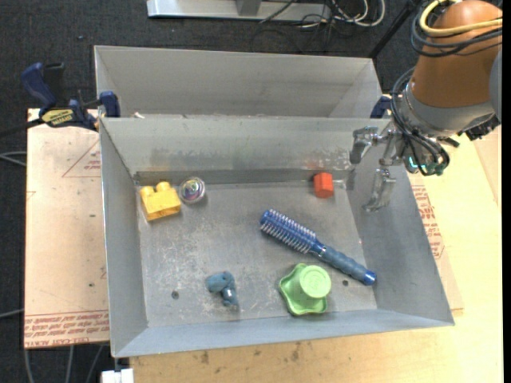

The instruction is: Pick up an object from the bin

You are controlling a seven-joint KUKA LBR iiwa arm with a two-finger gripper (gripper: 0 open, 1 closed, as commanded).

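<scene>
While claw [367,180] hangs spread, empty (by right wall), bin [239,146] holds blue brush [315,246], green cup [306,290], orange block [322,184], yellow brick [160,200].

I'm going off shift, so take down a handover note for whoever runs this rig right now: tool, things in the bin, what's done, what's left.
Tool: at the right side of the bin, over its sloping wall, nothing seen in it.
Nearest thing: small orange block by the back wall.
Others: blue hairbrush mid-bin, green round lid at the front, blue-grey lump front centre, yellow block and small round shiny thing back left.
Done: nothing picked.
Left: choose one thing, grasp, lift.
</scene>
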